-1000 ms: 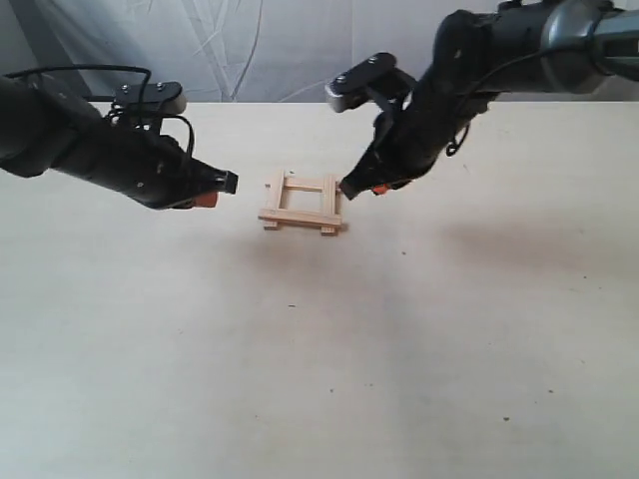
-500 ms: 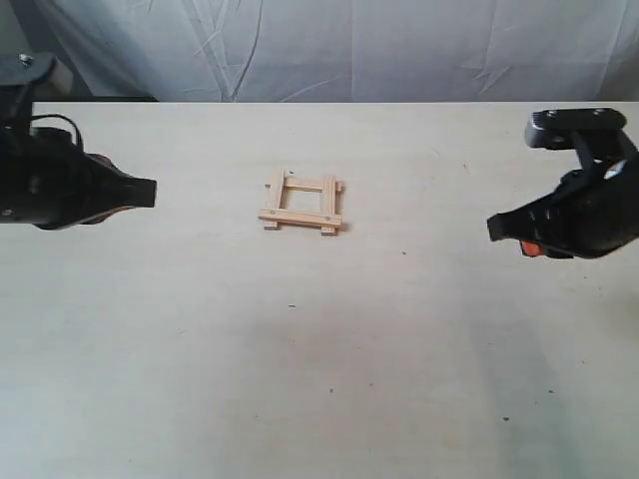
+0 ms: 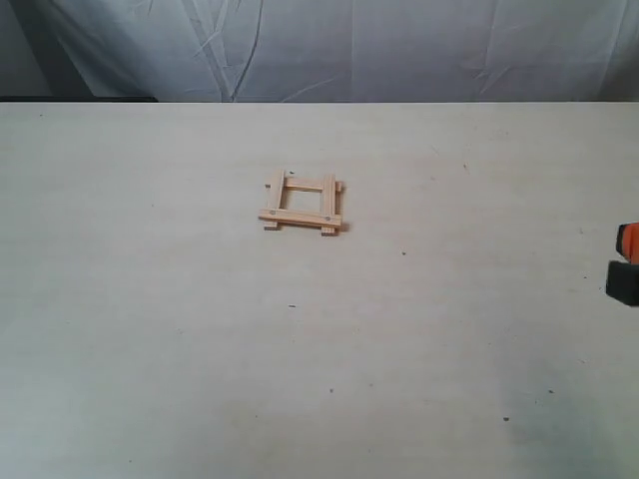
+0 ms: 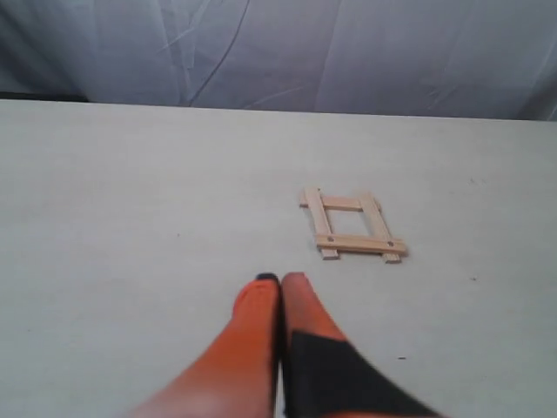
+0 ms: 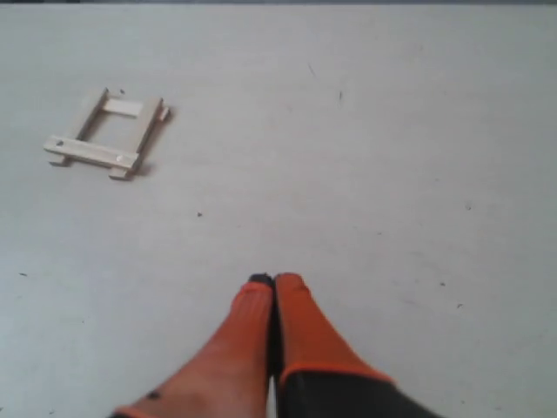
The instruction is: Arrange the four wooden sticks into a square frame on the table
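Observation:
The four wooden sticks lie joined as a small square frame [image 3: 303,203] on the cream table [image 3: 300,349], ends overlapping and jutting past the corners. The same frame [image 4: 352,225] shows ahead of my left gripper [image 4: 280,280], which is shut with its orange fingers pressed together and nothing between them. In the right wrist view the frame [image 5: 107,132] lies far off from my right gripper [image 5: 273,281], also shut and empty. In the exterior view only a tip of the right gripper [image 3: 626,264] shows at the right edge; the left arm is out of that view.
A grey cloth backdrop [image 3: 319,50] hangs behind the table's far edge. Tiny dark specks dot the tabletop [image 3: 403,252].
Both arms have drawn back from the frame, the left out of the exterior view to the left, the right to the far right edge. The frame has not moved.

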